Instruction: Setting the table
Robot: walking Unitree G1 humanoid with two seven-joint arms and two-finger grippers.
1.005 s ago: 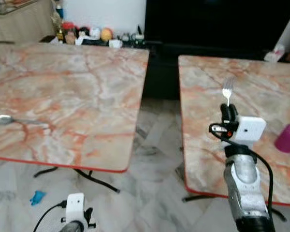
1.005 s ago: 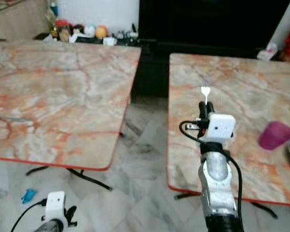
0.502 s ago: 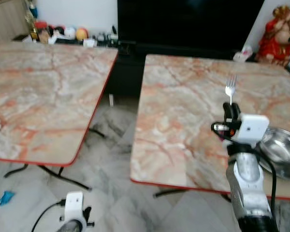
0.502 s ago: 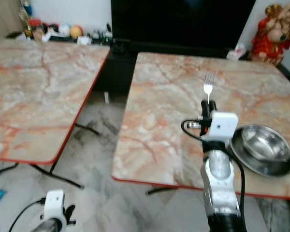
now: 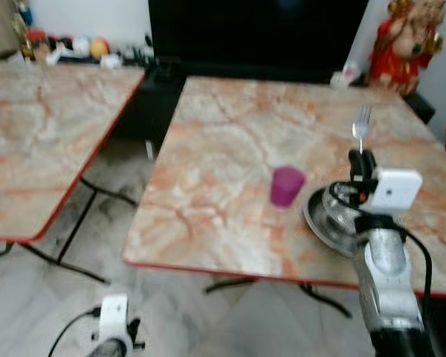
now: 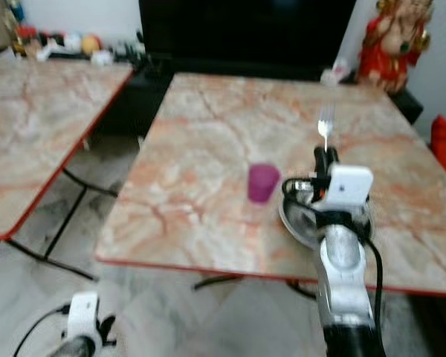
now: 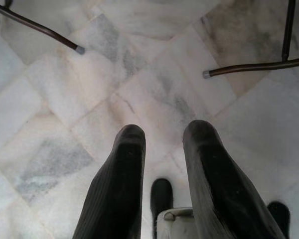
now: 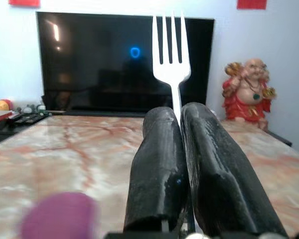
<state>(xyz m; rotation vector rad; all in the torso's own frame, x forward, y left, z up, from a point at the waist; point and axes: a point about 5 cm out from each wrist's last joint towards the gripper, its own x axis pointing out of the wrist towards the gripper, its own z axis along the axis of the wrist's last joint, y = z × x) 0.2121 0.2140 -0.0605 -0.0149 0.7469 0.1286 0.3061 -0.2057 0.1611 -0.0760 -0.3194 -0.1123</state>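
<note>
Jaws of the right gripper (image 5: 360, 158) pinched shut on the handle of a silver fork (image 5: 362, 123), tines up, raised over the right-hand marble desk (image 5: 223, 149). From the wrist camera, fork (image 8: 171, 55) standing upright out of the two black fingers (image 8: 159, 164), tines against a dark television screen (image 8: 94, 59), a red seated figurine (image 8: 246, 92) off at about 3 o'clock from the fork. On the desk near its front edge, a purple cup (image 5: 286, 185) upright, and just at its 3 o'clock a steel bowl (image 5: 328, 219), partly hidden behind the right arm (cup and bowl close, contact not clear). Fork held above the bowl's far side, at roughly 1 o'clock from the cup.

Second marble desk (image 5: 37, 134) away at 9 o'clock, a strip of tiled floor (image 5: 104, 223) between the two. Small clutter of objects (image 5: 74, 48) along the far wall at 11 o'clock, blurred.

Left gripper (image 7: 162, 137) hanging low over the pale marble floor tiles (image 7: 50, 89), jaws parted a little with nothing between them, dark metal desk legs (image 7: 254, 64) nearby
</note>
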